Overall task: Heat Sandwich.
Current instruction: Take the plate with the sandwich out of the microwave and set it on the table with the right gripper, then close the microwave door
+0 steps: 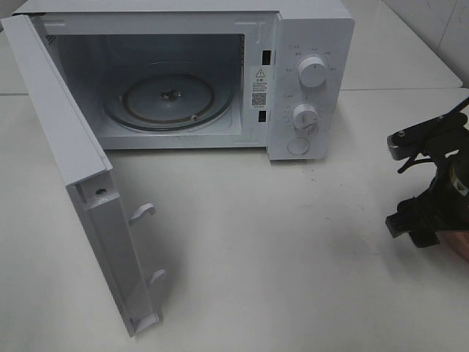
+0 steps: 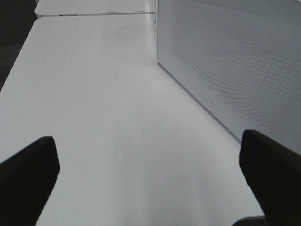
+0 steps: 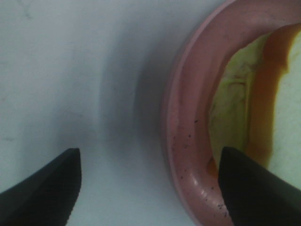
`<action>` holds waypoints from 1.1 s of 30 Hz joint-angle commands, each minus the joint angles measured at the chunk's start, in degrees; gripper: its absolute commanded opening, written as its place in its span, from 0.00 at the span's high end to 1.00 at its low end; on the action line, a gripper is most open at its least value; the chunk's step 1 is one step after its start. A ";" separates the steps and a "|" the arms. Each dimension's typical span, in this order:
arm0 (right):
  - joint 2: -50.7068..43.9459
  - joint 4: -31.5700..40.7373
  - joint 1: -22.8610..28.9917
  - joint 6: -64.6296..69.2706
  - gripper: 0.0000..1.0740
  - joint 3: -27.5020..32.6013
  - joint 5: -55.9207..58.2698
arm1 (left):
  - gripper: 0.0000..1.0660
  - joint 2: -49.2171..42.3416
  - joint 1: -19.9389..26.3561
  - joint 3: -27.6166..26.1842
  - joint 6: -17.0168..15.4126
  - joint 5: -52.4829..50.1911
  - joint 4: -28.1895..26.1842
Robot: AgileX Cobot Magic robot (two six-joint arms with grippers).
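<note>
The sandwich [image 3: 263, 84] shows only in the right wrist view, and only in part: a strip of tan crust, a patch of pale green-yellow filling and a sliver of white bread, the rest cut off by the frame edge. It lies on one pink plate [image 3: 188, 141], of which a curved stretch of rim is visible, speckled with dark crumbs. In the exterior high view the plate is barely a reddish sliver at about 4 o'clock, at the frame's edge behind the right arm, so the sandwich itself cannot be made out there. The right gripper [image 3: 150, 188] hangs over the plate's rim with its jaws spread wide, one finger over the bare white table [image 3: 70, 70] and the other over the plate's inner side; nothing is clamped between them. The left gripper [image 2: 150, 174] is likewise wide apart and empty, low over the table beside the outer face of the one microwave's open door; it is out of sight in the high view. The microwave sits at 12 o'clock, its door [image 1: 80, 183] swung open toward 8 o'clock, one glass turntable [image 1: 168, 99] inside, two knobs and one round button on its panel.
</note>
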 commanded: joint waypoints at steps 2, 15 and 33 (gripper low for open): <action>-4.30 9.91 -0.23 -11.12 0.27 -0.11 1.95 | 0.05 -1.55 -0.29 0.17 -0.46 -0.92 -0.34; -23.55 27.04 -0.23 -29.56 0.29 -0.11 14.04 | 0.05 -1.55 -0.29 0.17 -0.46 -0.92 -0.34; -51.17 28.07 -0.23 -30.94 0.29 -0.06 28.02 | 0.05 -1.55 -0.29 0.17 -0.46 -0.92 -0.34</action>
